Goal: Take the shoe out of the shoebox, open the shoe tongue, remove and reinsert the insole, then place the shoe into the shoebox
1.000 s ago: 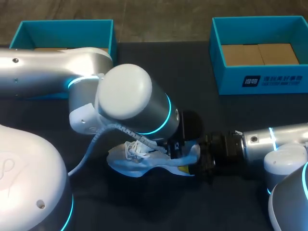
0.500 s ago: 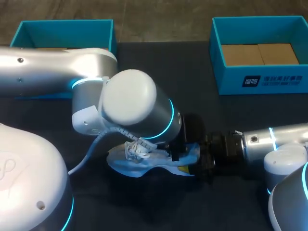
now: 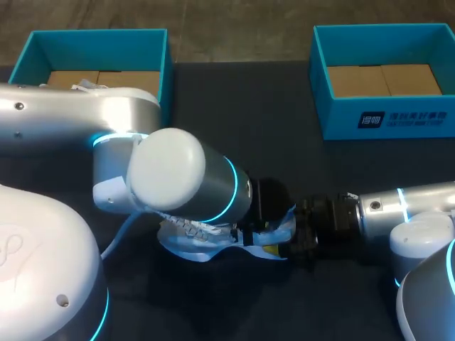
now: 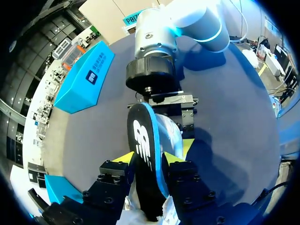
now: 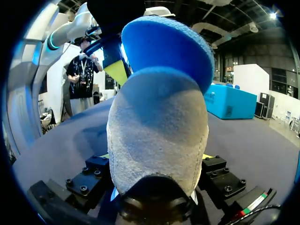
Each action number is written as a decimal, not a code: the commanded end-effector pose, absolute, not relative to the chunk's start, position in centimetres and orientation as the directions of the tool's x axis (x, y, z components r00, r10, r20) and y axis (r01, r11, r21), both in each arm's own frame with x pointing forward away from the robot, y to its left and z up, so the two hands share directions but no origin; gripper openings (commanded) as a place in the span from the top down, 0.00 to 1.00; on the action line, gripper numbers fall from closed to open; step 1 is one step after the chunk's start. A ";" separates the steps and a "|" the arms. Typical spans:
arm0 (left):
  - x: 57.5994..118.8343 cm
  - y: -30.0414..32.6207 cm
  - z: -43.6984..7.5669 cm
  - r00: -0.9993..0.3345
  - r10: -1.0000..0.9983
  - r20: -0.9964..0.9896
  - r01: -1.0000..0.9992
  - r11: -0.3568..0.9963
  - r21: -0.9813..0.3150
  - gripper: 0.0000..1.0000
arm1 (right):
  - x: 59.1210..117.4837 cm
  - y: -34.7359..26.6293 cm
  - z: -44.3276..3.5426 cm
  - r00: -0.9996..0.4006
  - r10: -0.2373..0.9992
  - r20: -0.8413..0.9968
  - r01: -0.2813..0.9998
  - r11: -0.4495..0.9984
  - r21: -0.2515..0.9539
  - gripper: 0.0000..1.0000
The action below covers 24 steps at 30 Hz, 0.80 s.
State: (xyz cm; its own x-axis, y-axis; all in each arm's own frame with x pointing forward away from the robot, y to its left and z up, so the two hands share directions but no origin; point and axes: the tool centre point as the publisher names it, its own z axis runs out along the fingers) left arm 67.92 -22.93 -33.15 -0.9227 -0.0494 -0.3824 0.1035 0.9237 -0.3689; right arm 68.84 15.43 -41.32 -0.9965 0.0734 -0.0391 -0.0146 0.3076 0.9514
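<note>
A white and light-blue shoe lies on the dark table, largely under my left arm. My right gripper comes in from the right and is shut on the shoe's heel. In the left wrist view a black insole with a blue edge stands up out of the shoe, between the yellow tips of my left gripper. That gripper is open, with the insole in the gap. The insole's blue end rises above the heel in the right wrist view. My left gripper shows just beyond the insole.
One teal shoebox stands at the back left, with something white at its near edge. A second teal box stands at the back right, also seen as a teal box beyond the shoe. Bare table lies between them.
My left gripper's fingers have parted around the insole. The left arm has shifted left and down, covering more of the shoe and its laces. The right arm and shoe have stayed put.
</note>
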 end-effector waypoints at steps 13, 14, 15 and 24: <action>68.2 -23.4 -35.0 -0.885 -0.091 -0.457 0.109 0.913 -0.394 0.65 | 68.8 15.6 -41.2 -0.996 0.074 -0.039 -0.014 0.313 0.950 1.00; 68.2 -23.4 -35.0 -0.885 -0.096 -0.457 0.106 0.912 -0.396 0.65 | 68.8 15.6 -41.2 -0.996 0.074 -0.039 -0.014 0.313 0.950 1.00; 68.3 -23.5 -35.1 -0.884 -0.097 -0.457 0.105 0.912 -0.396 0.66 | 68.8 15.6 -41.2 -0.996 0.074 -0.039 -0.014 0.313 0.950 1.00; 68.7 -23.7 -35.0 -0.874 -0.127 -0.468 0.085 0.910 -0.406 0.83 | 68.8 15.6 -41.2 -0.996 0.074 -0.039 -0.014 0.313 0.950 1.00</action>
